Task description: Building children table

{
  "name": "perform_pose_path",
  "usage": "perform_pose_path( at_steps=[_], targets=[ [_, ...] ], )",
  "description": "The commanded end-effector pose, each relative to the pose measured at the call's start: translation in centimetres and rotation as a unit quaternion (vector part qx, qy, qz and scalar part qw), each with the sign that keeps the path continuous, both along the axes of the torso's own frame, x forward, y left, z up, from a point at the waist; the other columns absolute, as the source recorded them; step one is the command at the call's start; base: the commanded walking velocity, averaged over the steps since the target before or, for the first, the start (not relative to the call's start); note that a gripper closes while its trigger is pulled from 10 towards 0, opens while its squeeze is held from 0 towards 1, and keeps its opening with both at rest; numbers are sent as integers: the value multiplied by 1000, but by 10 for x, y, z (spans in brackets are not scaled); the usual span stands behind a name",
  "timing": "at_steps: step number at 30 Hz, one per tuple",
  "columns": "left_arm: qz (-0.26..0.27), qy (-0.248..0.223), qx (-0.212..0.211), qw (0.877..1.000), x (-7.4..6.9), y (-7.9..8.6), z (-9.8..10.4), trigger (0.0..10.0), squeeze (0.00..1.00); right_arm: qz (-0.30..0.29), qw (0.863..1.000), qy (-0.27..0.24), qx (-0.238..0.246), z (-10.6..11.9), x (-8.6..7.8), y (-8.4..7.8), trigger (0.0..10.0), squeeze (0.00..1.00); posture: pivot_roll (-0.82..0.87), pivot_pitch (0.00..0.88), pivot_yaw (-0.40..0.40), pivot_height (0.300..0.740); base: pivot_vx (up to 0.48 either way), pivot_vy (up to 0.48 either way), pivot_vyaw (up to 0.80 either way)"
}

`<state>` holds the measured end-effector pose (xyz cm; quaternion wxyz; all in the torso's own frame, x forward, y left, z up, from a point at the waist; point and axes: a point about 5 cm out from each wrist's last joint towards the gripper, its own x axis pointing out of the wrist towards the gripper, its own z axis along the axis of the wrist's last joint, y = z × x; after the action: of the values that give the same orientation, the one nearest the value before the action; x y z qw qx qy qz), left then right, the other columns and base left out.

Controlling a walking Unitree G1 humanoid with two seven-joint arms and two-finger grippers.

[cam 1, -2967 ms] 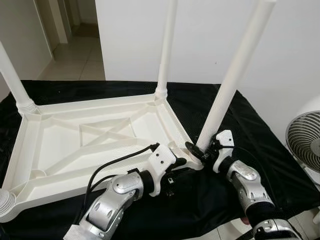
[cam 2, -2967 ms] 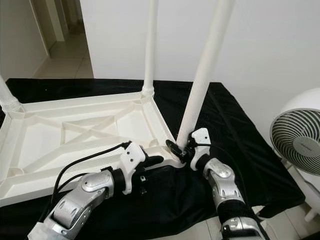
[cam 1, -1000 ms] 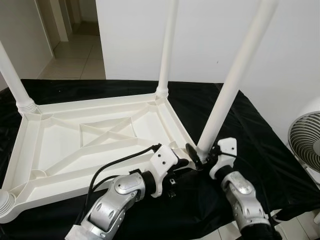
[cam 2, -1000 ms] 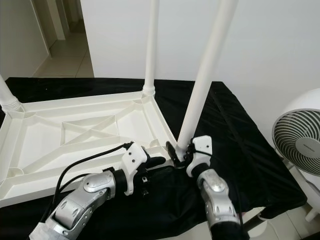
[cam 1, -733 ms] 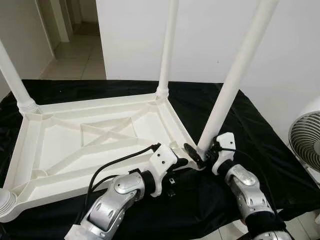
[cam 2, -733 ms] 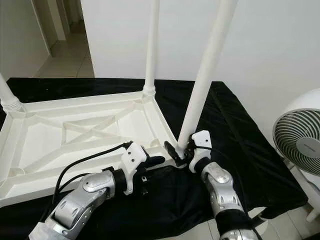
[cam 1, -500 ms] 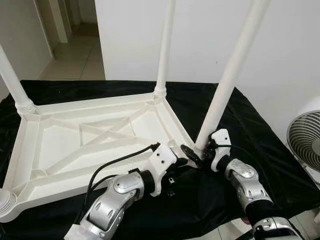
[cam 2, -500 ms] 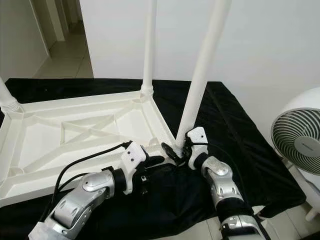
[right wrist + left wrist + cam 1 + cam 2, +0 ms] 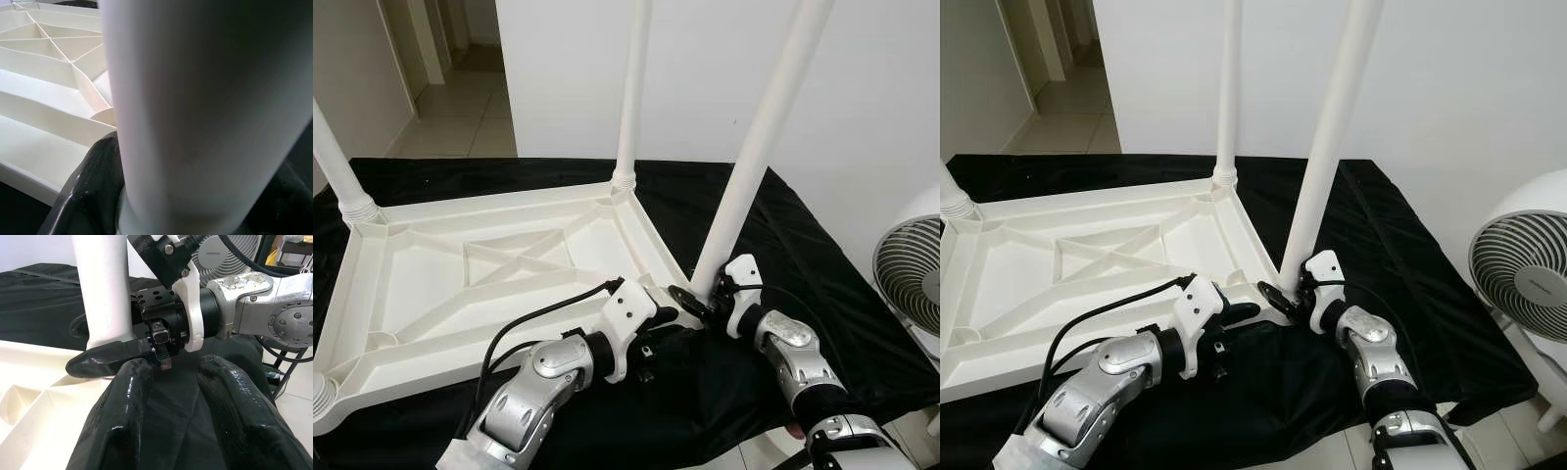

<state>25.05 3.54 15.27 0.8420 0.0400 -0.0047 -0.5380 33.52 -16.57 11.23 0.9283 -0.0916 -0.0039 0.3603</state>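
Observation:
A white plastic children's table (image 9: 489,269) lies upside down on a black cloth. Its far legs (image 9: 631,98) stand upright in their corners. At the near right corner a long white leg (image 9: 754,157) rises, leaning slightly right. My right gripper (image 9: 697,299) is shut on this leg just above its base; the right wrist view has the leg (image 9: 205,107) between the black fingers (image 9: 93,181). My left gripper (image 9: 664,318) rests at the same corner's rim, open, and in its wrist view the black fingers (image 9: 122,416) have only cloth between them.
The black cloth (image 9: 813,264) covers a worktable under the table and runs out to the right. A white fan (image 9: 1518,264) stands at the right edge. A white wall is close behind the table, and a doorway with tiled floor (image 9: 460,108) opens at the back left.
The held leg now leans less to the right than 3 s ago. My right wrist has moved only slightly. The left arm has hardly moved.

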Motion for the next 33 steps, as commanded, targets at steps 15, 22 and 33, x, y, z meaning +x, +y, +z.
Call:
perform_pose_path(
  at_steps=[15, 22, 33],
  targets=[
    [-10, 5, -9, 1000, -2, -4, 3, 10000, 0, -107, 994, -18, 27, -2, -12, 3, 10000, 0, 14, 9, -26, 740, 0, 0, 0],
    [-14, 9, -9, 1000, -4, -5, 1, 10000, 0, -211, 976, -24, 48, 0, -20, 1, 10000, 0, 2, 18, -26, 740, 0, 0, 0],
    [-16, 13, -14, 1000, -6, -7, 0, 10000, 0, -415, 907, -23, 66, -4, -40, 9, 10000, 0, -4, 23, -27, 740, 0, 0, 0]
  ],
)
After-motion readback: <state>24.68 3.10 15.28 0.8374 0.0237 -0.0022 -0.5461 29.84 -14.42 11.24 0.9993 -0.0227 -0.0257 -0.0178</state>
